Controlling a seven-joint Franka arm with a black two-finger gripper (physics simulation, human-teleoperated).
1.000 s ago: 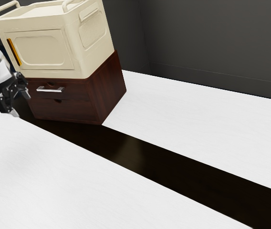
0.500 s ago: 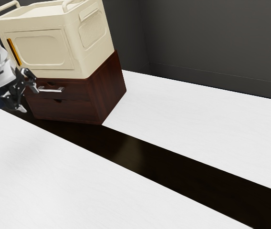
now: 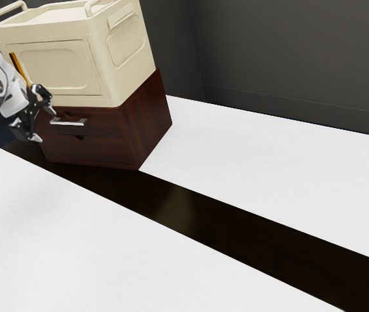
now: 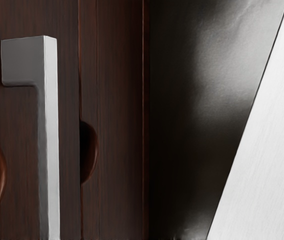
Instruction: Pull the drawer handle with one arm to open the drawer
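Exterior view: tool [image 3: 45,126] released, fingers spread, near the handle [image 3: 69,121]. Handle is on the cabinet's [image 3: 151,120] upper drawer [image 3: 104,125], below the cream box [image 3: 58,65]; drawer looks shut. I'd center on the bar, one finger above, one below, before advancing.

Wrist view: bar stands off the drawer front on its end post, leaving finger room. Go in square, don't ram the front, clamp, then pull straight out; skewing could slip the grip.
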